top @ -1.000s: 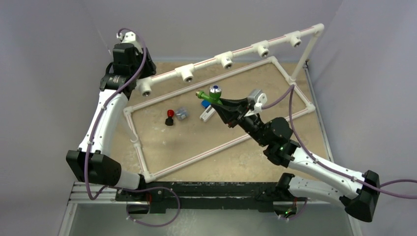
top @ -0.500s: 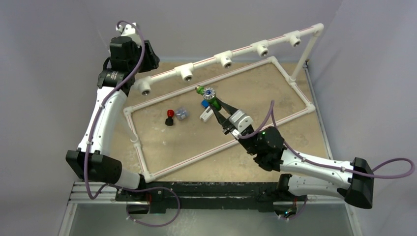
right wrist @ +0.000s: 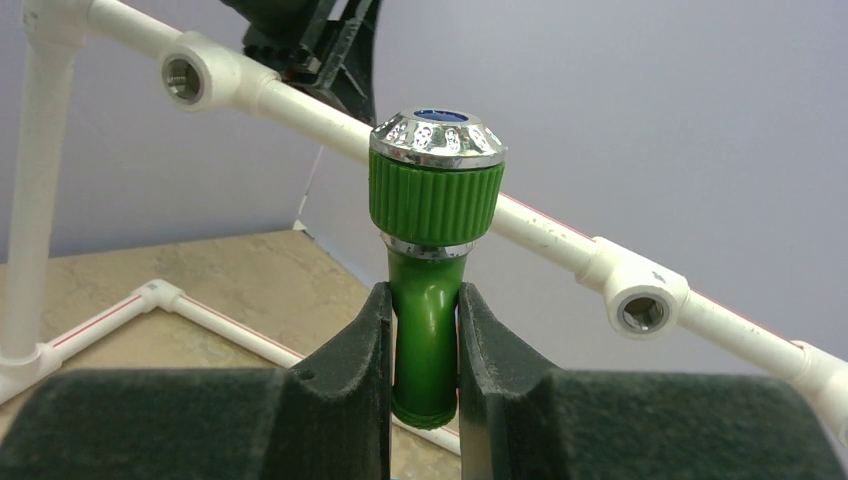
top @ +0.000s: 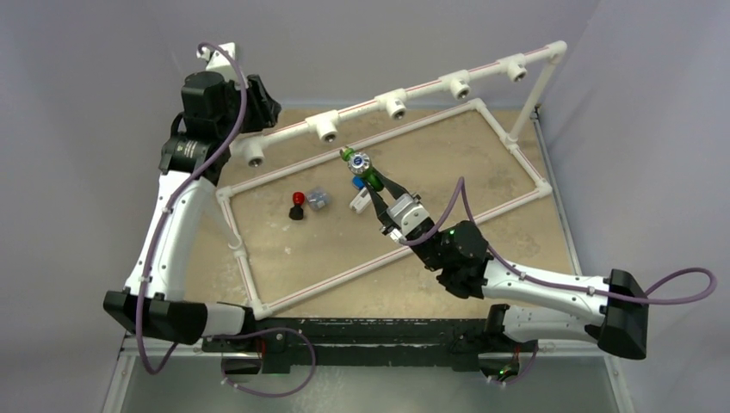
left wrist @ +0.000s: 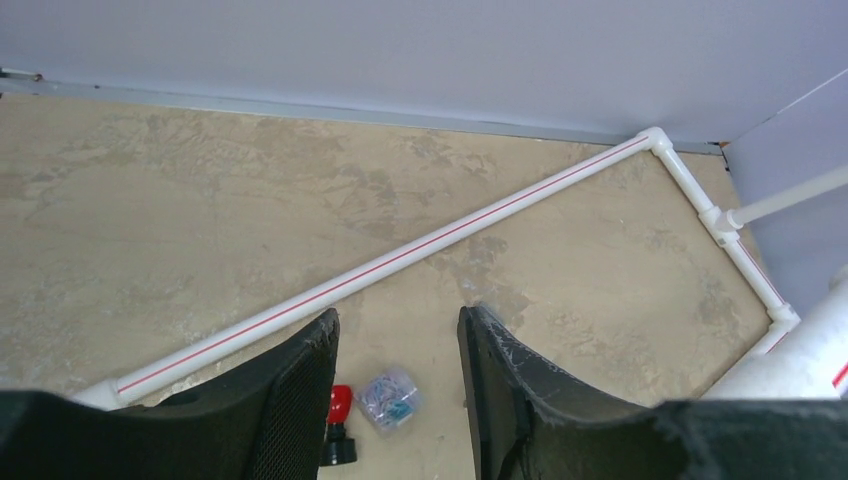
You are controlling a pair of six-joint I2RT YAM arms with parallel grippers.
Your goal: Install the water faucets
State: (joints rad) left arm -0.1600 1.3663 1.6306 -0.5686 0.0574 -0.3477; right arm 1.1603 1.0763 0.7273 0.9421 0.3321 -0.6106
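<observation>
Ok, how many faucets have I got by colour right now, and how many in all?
green faucet, held in the right gripper: 1
white faucet with blue handle, on the table: 1
black faucet with red knob, on the table: 1
Total: 3

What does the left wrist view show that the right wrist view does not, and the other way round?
Only the left wrist: the black tap and a small clear bag on the table. Only the right wrist: the right pincer shut on the green tap, with the tees of the raised pipe behind. Both: the left pincer, the white pipe frame and the tan table.
</observation>
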